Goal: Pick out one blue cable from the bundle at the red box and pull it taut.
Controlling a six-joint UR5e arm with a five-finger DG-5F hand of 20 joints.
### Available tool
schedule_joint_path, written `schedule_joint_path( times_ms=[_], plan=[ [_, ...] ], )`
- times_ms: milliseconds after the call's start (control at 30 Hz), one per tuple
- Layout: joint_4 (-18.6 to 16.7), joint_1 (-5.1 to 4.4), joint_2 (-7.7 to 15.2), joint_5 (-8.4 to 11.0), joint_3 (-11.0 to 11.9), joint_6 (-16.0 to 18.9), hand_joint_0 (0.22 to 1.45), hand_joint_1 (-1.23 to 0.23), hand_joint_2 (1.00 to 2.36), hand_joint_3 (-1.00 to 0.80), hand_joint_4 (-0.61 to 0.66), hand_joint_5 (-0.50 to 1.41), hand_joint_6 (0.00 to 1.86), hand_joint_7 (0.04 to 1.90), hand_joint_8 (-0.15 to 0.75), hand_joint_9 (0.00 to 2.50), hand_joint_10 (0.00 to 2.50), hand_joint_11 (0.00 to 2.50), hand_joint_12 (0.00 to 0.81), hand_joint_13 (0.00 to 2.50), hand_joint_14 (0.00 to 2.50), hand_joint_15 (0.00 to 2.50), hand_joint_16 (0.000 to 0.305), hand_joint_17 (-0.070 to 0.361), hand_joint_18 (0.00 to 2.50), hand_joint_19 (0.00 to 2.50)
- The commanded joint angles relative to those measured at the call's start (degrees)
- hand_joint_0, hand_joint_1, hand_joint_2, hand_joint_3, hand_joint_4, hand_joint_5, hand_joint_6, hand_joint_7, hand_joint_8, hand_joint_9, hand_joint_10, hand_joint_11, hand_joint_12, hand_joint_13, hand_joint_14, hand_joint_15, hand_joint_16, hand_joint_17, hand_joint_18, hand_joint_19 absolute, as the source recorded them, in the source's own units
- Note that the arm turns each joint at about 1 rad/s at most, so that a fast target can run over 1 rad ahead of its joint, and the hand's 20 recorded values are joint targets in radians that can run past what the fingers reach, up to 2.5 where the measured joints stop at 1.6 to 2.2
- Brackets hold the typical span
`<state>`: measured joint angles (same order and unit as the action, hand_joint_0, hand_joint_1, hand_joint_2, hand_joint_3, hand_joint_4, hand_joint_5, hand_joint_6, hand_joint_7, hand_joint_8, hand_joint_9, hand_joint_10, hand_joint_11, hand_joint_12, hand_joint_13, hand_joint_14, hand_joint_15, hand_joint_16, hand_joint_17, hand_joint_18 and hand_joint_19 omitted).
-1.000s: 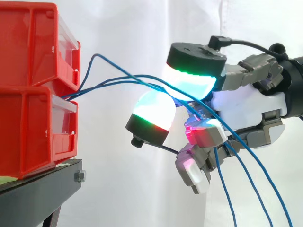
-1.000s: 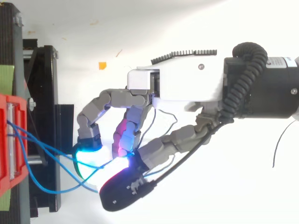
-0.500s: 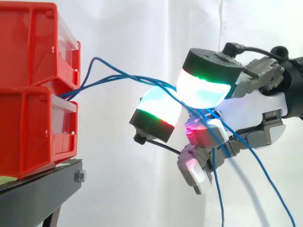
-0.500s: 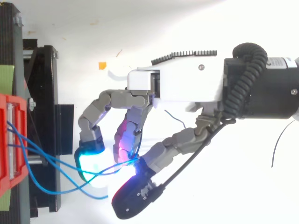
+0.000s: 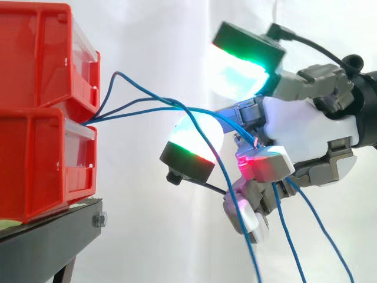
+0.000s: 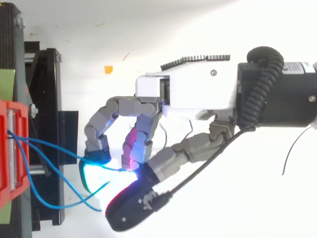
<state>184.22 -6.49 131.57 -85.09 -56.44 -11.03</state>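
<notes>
Beside red bins, thin blue cables

The arm reached in level from the right. The robot hand had its fingers curled, one glowing pad raised above the others, blue cables draped across the fingers.

We take the black stand as our landmark. On its front corner we make out a silver nut. Behind the stand and above it hangs a white curtain. From above, a green strip lies along the stand's left side. A small orange scrap rests on the white ground to the right of the stand, apart from it. A silver screw head sits at the stand's upper corner.
</notes>
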Motion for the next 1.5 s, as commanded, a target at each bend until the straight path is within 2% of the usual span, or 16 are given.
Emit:
schedule_joint_path(
  times_ms=[0, 33, 67, 100, 200, 400, 533, 633, 700, 833, 1000, 1167, 1300, 1467],
  plan=[
    [0.0, -0.01, 0.0, 0.01, 0.1, -0.04, 0.52, -0.38, 1.0, -0.5, -0.01, -0.12, 0.87, 0.91, 0.232, 1.34, 0.03, 0.81, 0.331, 0.93, 0.03, 0.65, 0.05, 0.113, 0.7, 0.76],
    [0.0, 0.07, 0.0, 0.01, 0.02, 0.04, 0.56, -0.37, 1.0, -0.5, -0.03, -0.12, 0.86, 0.92, 0.22, 1.34, 0.03, 0.82, 0.325, 0.93, 0.03, 0.65, 0.049, 0.109, 0.68, 0.77],
    [0.0, 0.07, 0.0, 0.01, 0.02, -0.04, 0.59, -0.41, 1.0, -0.46, -0.03, -0.12, 0.86, 0.96, 0.216, 1.34, 0.03, 0.83, 0.327, 0.93, 0.03, 0.66, 0.048, 0.108, 0.67, 0.78],
    [0.0, -0.01, 0.0, 0.01, 0.02, -0.04, 0.59, -0.45, 1.01, -0.33, -0.01, -0.11, 0.86, 0.97, 0.23, 1.35, 0.03, 0.86, 0.333, 0.94, 0.03, 0.67, 0.049, 0.109, 0.66, 0.79],
    [0.0, -0.01, 0.0, 0.01, 0.02, 0.04, 0.58, -0.48, 1.01, -0.2, 0.01, -0.1, 0.86, 0.93, 0.27, 1.41, 0.02, 0.83, 0.388, 0.99, 0.02, 0.64, 0.061, 0.138, 0.76, 0.74],
    [0.09, -0.01, 0.0, 0.01, 0.02, 0.04, 0.57, -0.6, 1.0, -0.11, 0.04, -0.1, 0.86, 0.97, 0.297, 1.43, 0.02, 0.84, 0.415, 1.02, 0.02, 0.63, 0.068, 0.153, 0.81, 0.72],
    [0.0, -0.01, 0.0, 0.01, 0.1, 0.04, 0.57, -0.63, 1.0, -0.12, 0.05, -0.11, 0.88, 0.94, 0.291, 1.4, 0.02, 0.84, 0.405, 1.01, 0.02, 0.63, 0.066, 0.149, 0.8, 0.71],
    [0.09, -0.01, 0.0, -0.17, 0.02, -0.13, 0.58, -0.64, 1.01, -0.21, 0.04, -0.12, 0.88, 0.95, 0.276, 1.38, 0.03, 0.85, 0.385, 0.98, 0.02, 0.64, 0.062, 0.139, 0.76, 0.73],
    [0.09, -0.01, 0.0, -0.08, 0.1, -0.13, 0.57, -0.65, 1.01, -0.3, 0.01, -0.12, 0.88, 0.99, 0.234, 1.38, 0.03, 0.93, 0.337, 0.94, 0.03, 0.67, 0.05, 0.113, 0.68, 0.78],
    [0.18, -0.01, 0.0, 0.01, 0.02, -0.04, 0.58, -0.64, 1.01, -0.38, 0.01, -0.12, 0.88, 0.99, 0.229, 1.39, 0.03, 0.94, 0.335, 0.95, 0.03, 0.67, 0.049, 0.111, 0.69, 0.77],
    [0.18, -0.01, 0.0, 0.01, 0.02, -0.04, 0.58, -0.55, 1.0, -0.5, -0.02, -0.1, 0.88, 1.0, 0.201, 1.45, 0.03, 0.93, 0.327, 0.97, 0.03, 0.67, 0.049, 0.11, 0.72, 0.77],
    [0.18, -0.1, 0.0, 0.01, 0.02, -0.04, 0.59, -0.55, 1.0, -0.47, -0.03, -0.1, 0.87, 0.99, 0.208, 1.46, 0.03, 0.94, 0.326, 0.99, 0.03, 0.67, 0.048, 0.109, 0.73, 0.77],
    [0.18, -0.1, 0.0, 0.36, 0.02, -0.04, 0.59, -0.66, 1.02, -0.27, -0.02, -0.1, 0.87, 1.02, 0.219, 1.44, 0.03, 0.93, 0.324, 0.98, 0.03, 0.68, 0.049, 0.11, 0.74, 0.78],
    [0.18, -0.1, 0.0, 0.36, 0.02, -0.04, 0.58, -0.7, 1.02, -0.16, -0.02, -0.1, 0.89, 1.0, 0.249, 1.43, 0.03, 0.91, 0.357, 1.0, 0.02, 0.65, 0.055, 0.124, 0.78, 0.75]
  ],
)
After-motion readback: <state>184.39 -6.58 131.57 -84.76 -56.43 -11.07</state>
